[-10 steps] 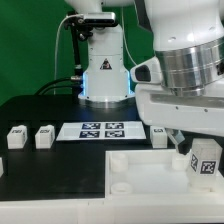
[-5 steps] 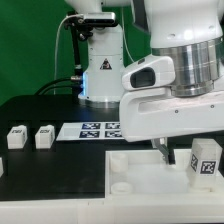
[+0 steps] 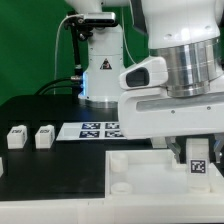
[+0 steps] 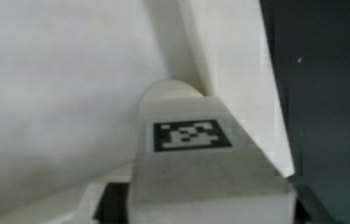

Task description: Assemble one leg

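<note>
1. A small white plastic block-shaped leg [image 3: 197,166] stands upright at the exterior view's right, over the flat white panel [image 3: 140,175]
2. Its black-and-white square tag [image 4: 190,135] faces the exterior camera; in the wrist view the leg's tagged face narrows to a rounded end beside the panel's edge
3. Two matching white legs [image 3: 15,137] [image 3: 44,136] sit side by side on the black tabletop [image 3: 40,110] at the exterior view's left, well apart from the first

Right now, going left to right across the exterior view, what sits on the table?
second leg → third leg → marker board → first leg
</note>
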You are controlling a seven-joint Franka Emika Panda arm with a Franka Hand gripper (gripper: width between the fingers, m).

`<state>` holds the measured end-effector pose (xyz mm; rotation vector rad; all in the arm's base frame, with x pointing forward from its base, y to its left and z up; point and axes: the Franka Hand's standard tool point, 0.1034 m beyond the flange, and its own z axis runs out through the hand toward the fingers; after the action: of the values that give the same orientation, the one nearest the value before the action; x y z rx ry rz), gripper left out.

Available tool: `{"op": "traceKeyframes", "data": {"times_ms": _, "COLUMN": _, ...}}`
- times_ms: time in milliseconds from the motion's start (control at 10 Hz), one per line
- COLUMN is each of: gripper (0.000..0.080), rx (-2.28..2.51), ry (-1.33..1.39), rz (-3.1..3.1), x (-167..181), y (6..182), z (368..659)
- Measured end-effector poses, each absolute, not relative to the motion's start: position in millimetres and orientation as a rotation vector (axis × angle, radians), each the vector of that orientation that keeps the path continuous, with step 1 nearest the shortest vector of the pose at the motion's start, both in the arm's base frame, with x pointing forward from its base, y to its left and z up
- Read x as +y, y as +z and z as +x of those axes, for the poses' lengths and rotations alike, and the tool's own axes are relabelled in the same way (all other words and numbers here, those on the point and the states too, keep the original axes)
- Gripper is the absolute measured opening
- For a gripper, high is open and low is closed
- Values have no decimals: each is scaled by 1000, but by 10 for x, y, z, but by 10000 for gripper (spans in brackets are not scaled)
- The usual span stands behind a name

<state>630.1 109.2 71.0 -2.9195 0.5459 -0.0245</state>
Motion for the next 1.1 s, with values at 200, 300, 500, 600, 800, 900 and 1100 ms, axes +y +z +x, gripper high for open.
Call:
{"op": "traceKeyframes", "data": {"times_ms": 200, "gripper": 298, "rx": 865, "ry": 5, "rz": -2842, "x": 1089, "y": 702, "z": 6293}}
{"op": "traceKeyframes", "data": {"times_ms": 300, "gripper": 298, "rx": 1053, "ry": 28, "rz": -2767, "x": 1082, "y": 698, "z": 6290}}
{"op": "traceKeyframes", "data": {"times_ms": 500, "gripper": 298, "rx": 1529, "ry": 111, "rz": -2498, "x": 1074, "y": 695, "z": 6283}}
{"op": "traceKeyframes", "data": {"times_ms": 600, "gripper": 298, "rx": 1712, "ry": 158, "rz": -2357, "x": 1089, "y": 695, "z": 6279}}
{"op": "traceKeyframes", "data": {"times_ms": 800, "gripper": 298, "rx": 1898, "ry": 194, "rz": -2203, "x": 1090, "y": 695, "z": 6279}}
{"op": "traceKeyframes", "data": {"times_ms": 900, "gripper": 298, "rx": 1839, "ry": 186, "rz": -2249, "x": 1090, "y": 691, "z": 6276}}
{"op": "traceKeyframes", "data": {"times_ms": 1100, "gripper": 379, "rx": 1776, "ry": 178, "rz": -2299, "x": 1112, "y": 689, "z": 6269}}
